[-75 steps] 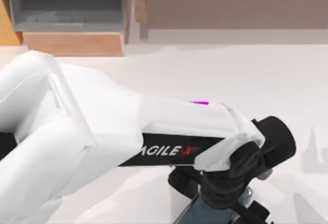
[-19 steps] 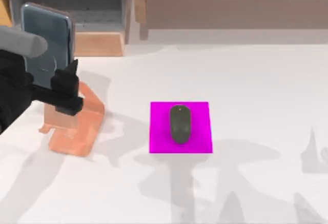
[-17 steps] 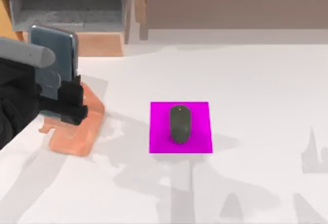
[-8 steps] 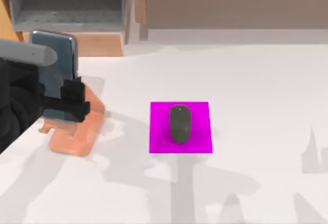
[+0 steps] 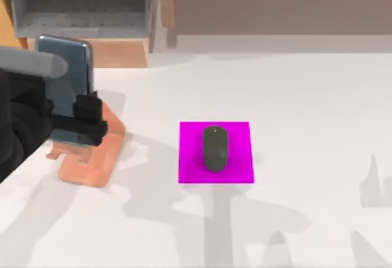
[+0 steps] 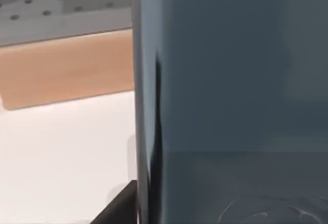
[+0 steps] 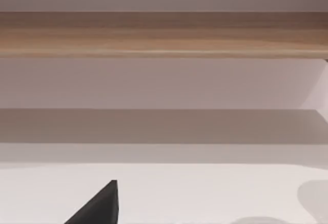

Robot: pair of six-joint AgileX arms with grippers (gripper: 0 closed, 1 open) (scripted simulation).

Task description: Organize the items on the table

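1. The left end effector [image 5: 76,121] at the desk's [image 5: 306,96] left side grips the upright smartphone [image 5: 67,75] over the orange stand [image 5: 92,160].
2. The mouse [image 5: 215,148] lies on the magenta pad [image 5: 190,170].
3. No readable writing.

An overhead camera looks down on the table [image 5: 306,96], while the left wrist camera presses close against the smartphone [image 6: 230,106], and the right wrist camera faces the shelf unit [image 7: 164,34] both share.

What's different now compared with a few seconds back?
The left arm swung off the middle of the table to its left side. The left gripper, still clamped on the smartphone, lowered it against the phone stand. The mouse stays on the magenta pad.
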